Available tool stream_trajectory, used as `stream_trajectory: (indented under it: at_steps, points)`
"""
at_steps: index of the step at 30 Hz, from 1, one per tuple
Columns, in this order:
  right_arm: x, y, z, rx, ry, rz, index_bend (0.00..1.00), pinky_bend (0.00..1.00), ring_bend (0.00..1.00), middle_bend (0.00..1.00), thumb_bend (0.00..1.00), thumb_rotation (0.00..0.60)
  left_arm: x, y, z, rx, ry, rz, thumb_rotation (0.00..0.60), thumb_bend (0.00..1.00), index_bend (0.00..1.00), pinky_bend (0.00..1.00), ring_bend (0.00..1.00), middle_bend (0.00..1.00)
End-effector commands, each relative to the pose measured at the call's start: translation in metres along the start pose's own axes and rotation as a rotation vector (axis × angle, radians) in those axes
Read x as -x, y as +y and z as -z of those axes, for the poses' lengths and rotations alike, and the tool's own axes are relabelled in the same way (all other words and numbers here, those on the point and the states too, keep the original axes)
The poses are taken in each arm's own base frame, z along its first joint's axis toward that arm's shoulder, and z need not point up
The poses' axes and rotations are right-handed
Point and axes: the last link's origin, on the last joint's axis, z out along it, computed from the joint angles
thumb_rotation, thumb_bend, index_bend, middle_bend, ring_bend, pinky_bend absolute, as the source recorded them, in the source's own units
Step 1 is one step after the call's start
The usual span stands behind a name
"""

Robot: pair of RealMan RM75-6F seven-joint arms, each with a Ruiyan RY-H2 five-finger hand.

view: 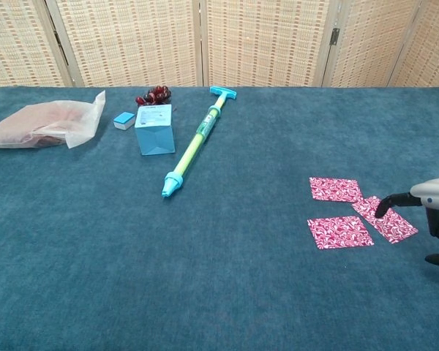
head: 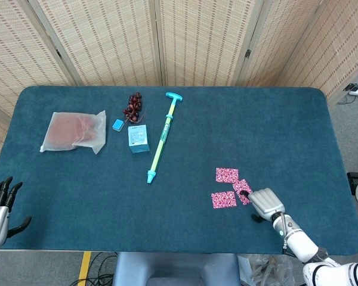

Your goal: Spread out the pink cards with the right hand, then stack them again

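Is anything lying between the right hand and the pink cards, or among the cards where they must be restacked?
Nothing visible: the right hand already has a fingertip on the nearest of the pink cards, with only bare table between them.

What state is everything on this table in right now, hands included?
pink cards: three, spread flat, no longer stacked.
right hand: one fingertip touching the rightmost card.
left hand: open, fingers apart, at the table's near left corner.
plastic bag: lying flat.
pump: lying down.
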Motion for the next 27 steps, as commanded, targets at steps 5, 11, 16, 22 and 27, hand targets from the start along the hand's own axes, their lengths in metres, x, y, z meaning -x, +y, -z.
stream_trajectory:
  at_steps: [5, 11, 16, 22, 27]
  points:
    - [0.009, -0.001, 0.004, -0.011, -0.023, 0.001, 0.16, 1.00, 1.00, 1.00, 0.37, 0.600, 0.000, 0.000, 0.002, -0.003, -0.001, 0.001, 0.600, 0.26, 0.14, 0.13, 0.05, 0.03]
    - [0.013, 0.006, 0.008, 0.012, -0.036, 0.006, 0.16, 1.00, 1.00, 1.00, 0.37, 0.600, -0.001, 0.001, 0.001, 0.001, 0.002, 0.002, 0.600, 0.26, 0.14, 0.13, 0.05, 0.03]
    - [0.016, 0.016, 0.015, 0.048, -0.042, 0.002, 0.16, 1.00, 1.00, 1.00, 0.37, 0.600, -0.001, 0.002, 0.000, 0.005, 0.002, 0.001, 0.600, 0.26, 0.14, 0.13, 0.05, 0.03]
    - [0.017, 0.032, 0.023, 0.101, -0.039, -0.006, 0.16, 1.00, 1.00, 1.00, 0.37, 0.600, 0.000, 0.004, -0.001, 0.013, 0.000, 0.001, 0.600, 0.26, 0.14, 0.13, 0.05, 0.03]
    - [0.012, 0.045, 0.025, 0.147, -0.016, -0.015, 0.16, 1.00, 1.00, 1.00, 0.37, 0.600, 0.001, 0.005, -0.001, 0.013, -0.004, -0.002, 0.600, 0.26, 0.14, 0.13, 0.05, 0.03]
